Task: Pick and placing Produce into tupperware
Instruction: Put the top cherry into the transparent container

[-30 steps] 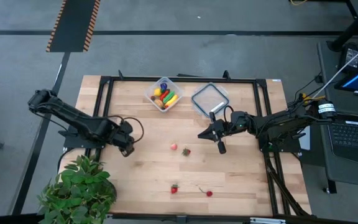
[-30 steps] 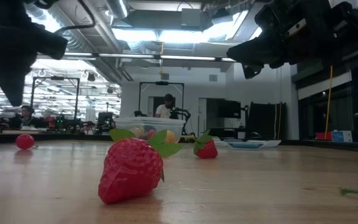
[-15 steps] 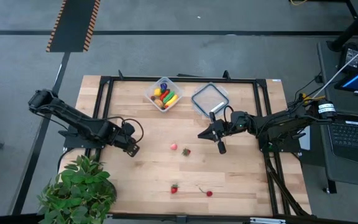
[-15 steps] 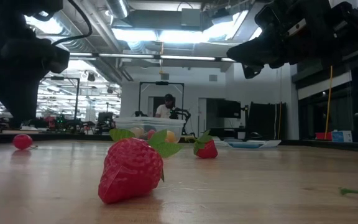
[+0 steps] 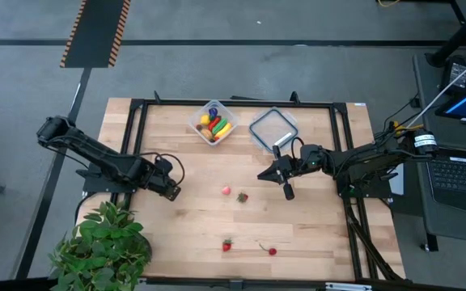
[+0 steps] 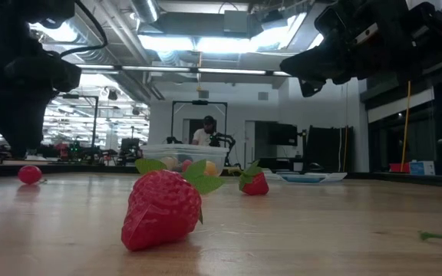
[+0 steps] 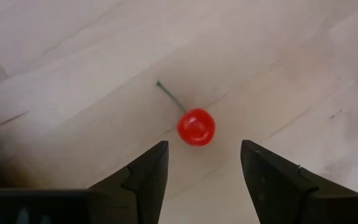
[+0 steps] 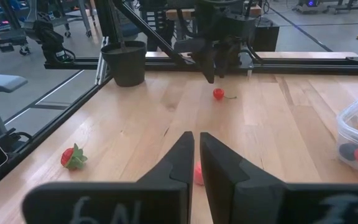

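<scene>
Wooden planks made up the counter (image 5: pixel 192 226), and most of the produce sat already in the tub (image 5: pixel 211 123) at its far edge, a heap of yellow, orange, green and purple pieces. Just right of the tub lay the flat lid (image 5: pixel 272 129).

Several pieces lay loose on the wood. A cherry (image 7: pixel 196 127) with a thin green stem rested on the left side, and the left hand (image 7: pixel 202 163) hung right over it, fingers (image 7: pixel 146 171) spread to either side of it and not touching it. From above, that hand (image 5: pixel 171 191) showed low over the counter's left part, hiding the cherry under it. The right wrist view showed the same cherry (image 8: pixel 218 94) under the dark left hand (image 8: pixel 211 65) across the counter.

Near the middle lay a pinkish-red piece (image 5: pixel 226 191) and, just right of it, a strawberry (image 5: pixel 242 196). At the near edge lay another strawberry (image 5: pixel 227 245) and a small red berry (image 5: pixel 273 251) with a green stem, each apart from the other. From counter height the near strawberry (image 6: pixel 163 205) loomed large, with the second one (image 6: pixel 255 182) behind it.

The right hand (image 5: pixel 283 188) waited right of centre above the wood, its fingers (image 8: pixel 178 163) pressed together with nothing between them.

A potted plant (image 5: pixel 103 246) stood at the near left corner.
</scene>
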You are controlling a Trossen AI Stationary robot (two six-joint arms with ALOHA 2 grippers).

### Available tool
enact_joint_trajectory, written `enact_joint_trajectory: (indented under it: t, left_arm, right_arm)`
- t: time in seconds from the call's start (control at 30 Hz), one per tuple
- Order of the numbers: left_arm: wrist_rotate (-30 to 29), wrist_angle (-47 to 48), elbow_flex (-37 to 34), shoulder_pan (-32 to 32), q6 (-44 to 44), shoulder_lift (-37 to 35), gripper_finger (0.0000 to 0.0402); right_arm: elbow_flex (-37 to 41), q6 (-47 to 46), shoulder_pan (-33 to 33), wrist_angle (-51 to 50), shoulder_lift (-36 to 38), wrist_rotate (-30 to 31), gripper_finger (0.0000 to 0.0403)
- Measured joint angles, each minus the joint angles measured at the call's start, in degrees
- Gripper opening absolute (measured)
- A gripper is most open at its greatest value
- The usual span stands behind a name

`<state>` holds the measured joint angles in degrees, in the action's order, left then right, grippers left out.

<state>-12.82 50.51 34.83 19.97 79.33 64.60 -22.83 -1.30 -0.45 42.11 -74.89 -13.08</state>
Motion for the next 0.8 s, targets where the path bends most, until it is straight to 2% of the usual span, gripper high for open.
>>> enact_joint_trajectory:
  t: [0.17, 0.5, 0.8]
  left_arm:
    - [-0.1, -0.3, 0.0, 0.0, 2.7, 0.9, 0.0192]
    - [0.8, -1.6, 0.0, -0.1, 2.7, 8.6, 0.0192]
    - [0.9, -4.8, 0.0, -0.1, 1.5, 10.9, 0.0192]
  right_arm:
    - [0.0, 0.0, 0.0, 0.0, 0.0, 0.0, 0.0031]
    - [0.0, 0.0, 0.0, 0.0, 0.0, 0.0, 0.0031]
    - [0.0, 0.0, 0.0, 0.0, 0.0, 0.0, 0.0031]
